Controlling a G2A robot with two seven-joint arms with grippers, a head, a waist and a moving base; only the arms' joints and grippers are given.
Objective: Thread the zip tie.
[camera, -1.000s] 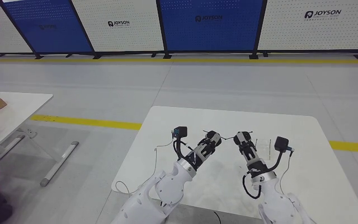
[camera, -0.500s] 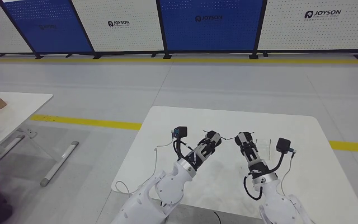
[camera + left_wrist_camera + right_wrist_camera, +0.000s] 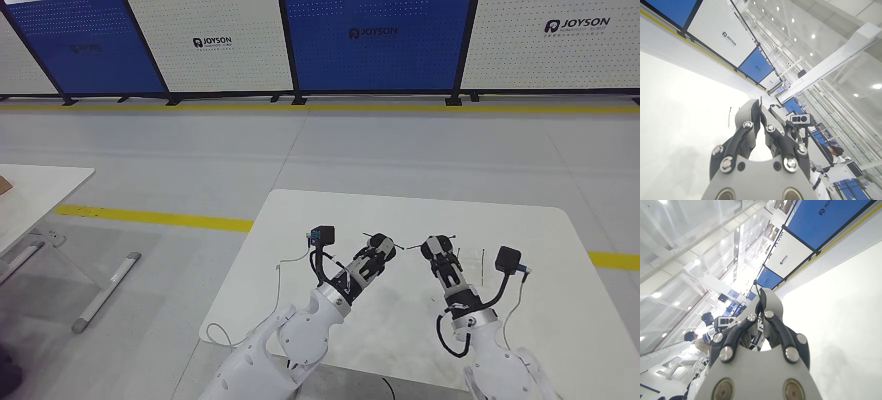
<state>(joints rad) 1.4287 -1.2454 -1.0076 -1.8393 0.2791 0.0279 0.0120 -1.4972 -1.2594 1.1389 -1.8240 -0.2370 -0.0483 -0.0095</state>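
With left pincer clamped on the zip tie tail and right pincer clamped on its head end, both above the counter, align tail tip squarely with head slot. Advance slowly, without twist. Disregard spare ties lying nearby.

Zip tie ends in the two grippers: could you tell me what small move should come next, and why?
Probably ease the left gripper toward the right gripper, aiming the tail tip at the head: both grippers are shut on the zip tie, and a gap separates them.
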